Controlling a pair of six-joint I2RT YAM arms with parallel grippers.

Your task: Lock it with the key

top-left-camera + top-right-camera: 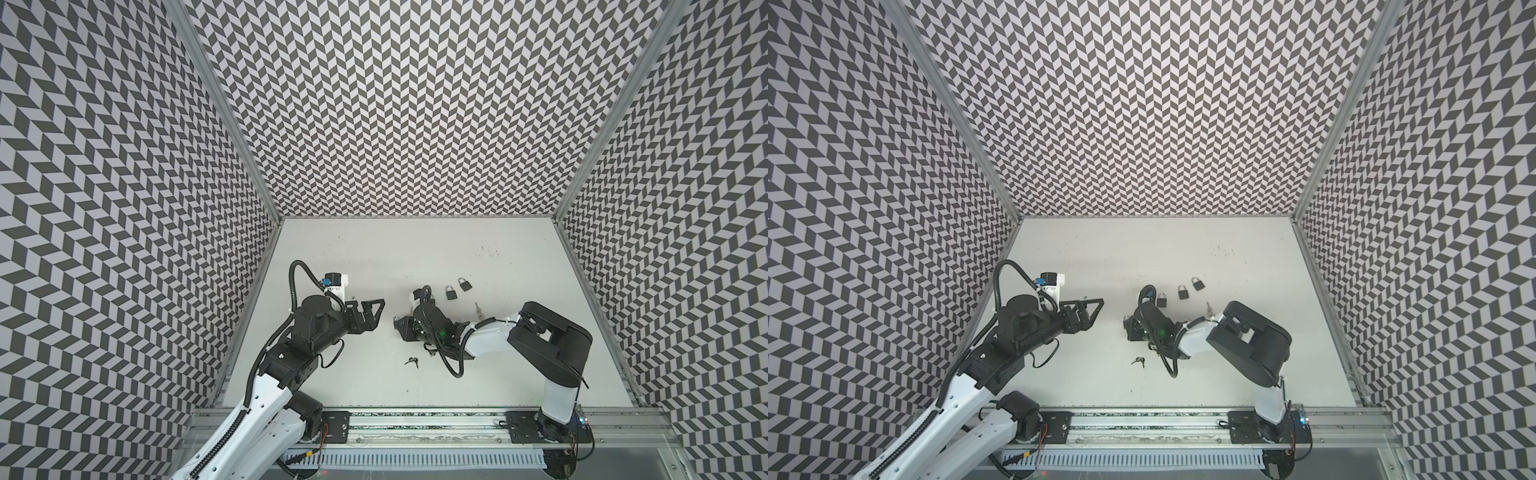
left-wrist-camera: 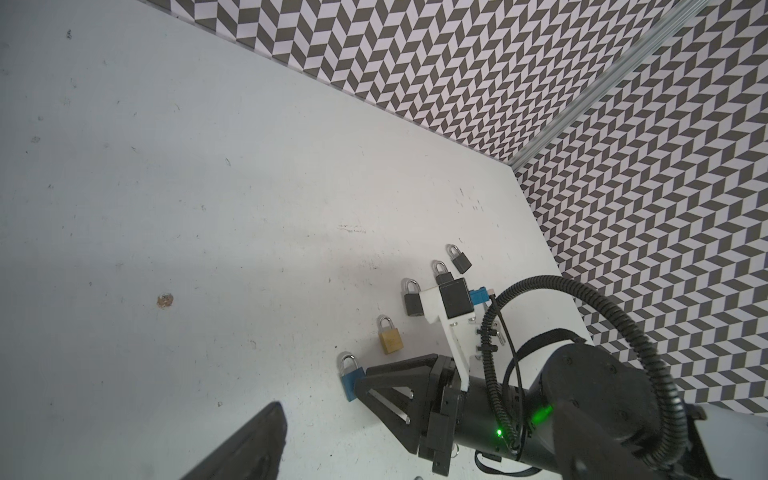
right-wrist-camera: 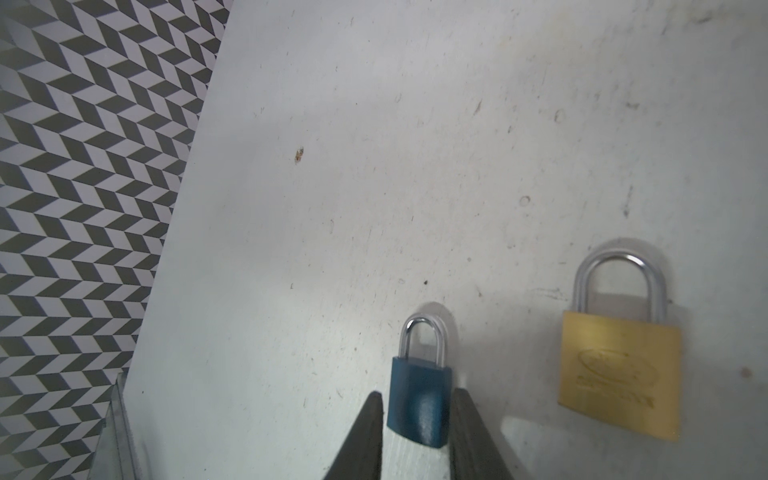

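Note:
A small blue padlock (image 3: 419, 399) lies flat on the white table, its silver shackle pointing away from my right gripper (image 3: 417, 395). The two black fingers flank the lock's body, with a thin gap showing on one side. The left wrist view shows the same blue padlock (image 2: 349, 376) at the right gripper's (image 2: 361, 386) tip. A pair of small keys (image 1: 411, 361) lies on the table nearer the front, between the arms. My left gripper (image 1: 374, 316) hovers open and empty to the left of the locks.
A brass padlock (image 3: 619, 374) lies beside the blue one. Three black padlocks (image 1: 1161, 298) (image 1: 1183, 291) (image 1: 1197, 283) sit in a row beyond it. A silver key (image 1: 478, 309) rests near the right arm's forearm. Patterned walls enclose the table on three sides.

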